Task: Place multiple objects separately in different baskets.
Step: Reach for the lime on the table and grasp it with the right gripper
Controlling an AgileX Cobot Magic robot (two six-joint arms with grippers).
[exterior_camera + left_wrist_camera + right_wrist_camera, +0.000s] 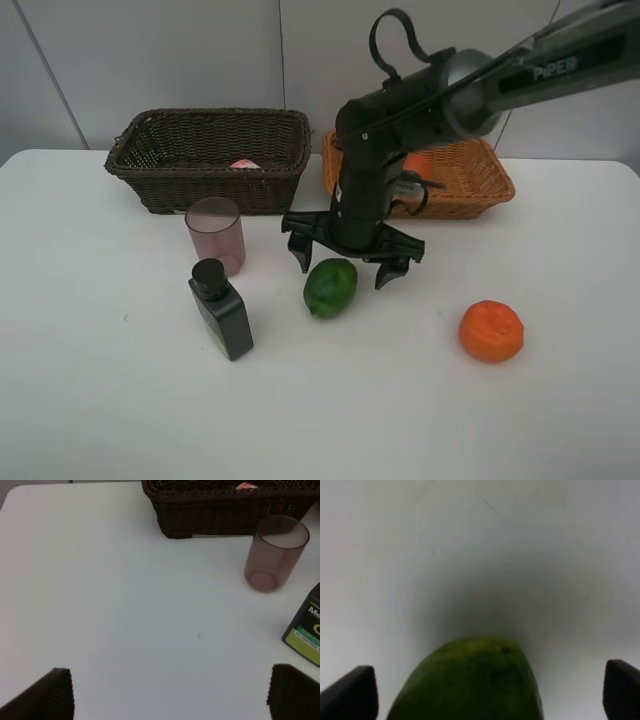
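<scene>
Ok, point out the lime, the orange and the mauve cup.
lime [331,286], exterior high view, top skin
orange [491,330], exterior high view, centre
mauve cup [215,238], exterior high view, side wall

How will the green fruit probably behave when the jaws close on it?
The green fruit looks rounded, so it may roll on the flat table if one jaw touches first. Its smooth skin could slip a little. It seems firm, probably not fragile.

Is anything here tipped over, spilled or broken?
Nothing stands out. The mauve cup and black bottle stand upright on the table, the green fruit and orange rest near them, and no spill shows.
</scene>
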